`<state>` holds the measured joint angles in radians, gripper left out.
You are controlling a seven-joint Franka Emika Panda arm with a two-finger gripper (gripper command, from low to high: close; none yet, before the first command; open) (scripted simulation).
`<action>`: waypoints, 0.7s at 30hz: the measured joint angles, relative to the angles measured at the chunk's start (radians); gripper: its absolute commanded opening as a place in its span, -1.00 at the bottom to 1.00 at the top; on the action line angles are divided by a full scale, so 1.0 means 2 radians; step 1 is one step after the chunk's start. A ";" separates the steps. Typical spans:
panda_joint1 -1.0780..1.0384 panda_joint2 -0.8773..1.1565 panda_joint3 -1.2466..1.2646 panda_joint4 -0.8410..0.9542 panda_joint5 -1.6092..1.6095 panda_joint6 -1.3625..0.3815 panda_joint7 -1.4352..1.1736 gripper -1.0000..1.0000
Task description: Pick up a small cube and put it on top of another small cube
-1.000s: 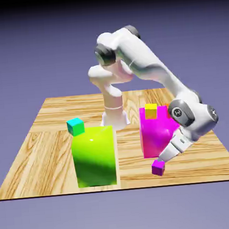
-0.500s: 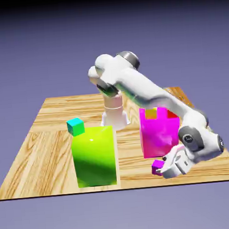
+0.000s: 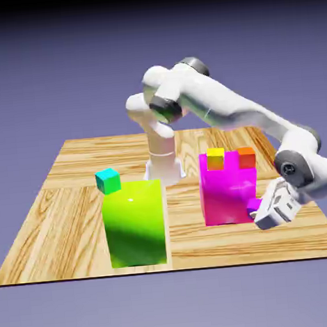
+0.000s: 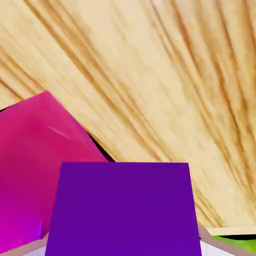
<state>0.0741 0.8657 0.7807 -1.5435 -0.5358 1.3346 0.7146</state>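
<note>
One gripper grasps one purple cube, near two big blocks.

My arm is glossy white, with smooth, rounded links. Dark grey round caps sit at its joints; the cap just beside my gripper bears a small mark, too tiny to read. The gripper's housing is white and blocky, with small dark slots. Farthest from it, my white base flares at the foot.
</note>
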 measured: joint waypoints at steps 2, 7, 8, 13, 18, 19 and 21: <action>0.016 -0.030 -0.014 -0.008 0.044 0.022 0.000 -1.00; 0.057 -0.104 -0.048 -0.027 0.152 0.077 0.001 -1.00; 0.065 -0.119 -0.055 -0.031 0.174 0.087 0.001 -1.00; 0.054 -0.204 -0.074 -0.097 0.281 0.120 0.063 -1.00; 0.023 -0.295 -0.088 -0.181 0.387 0.145 0.149 -1.00; 0.017 -0.313 -0.091 -0.197 0.408 0.150 0.166 -1.00; 0.004 -0.349 -0.097 -0.231 0.451 0.159 0.201 -1.00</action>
<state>0.0825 0.1668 0.5874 -2.0055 0.3656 1.6534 1.1161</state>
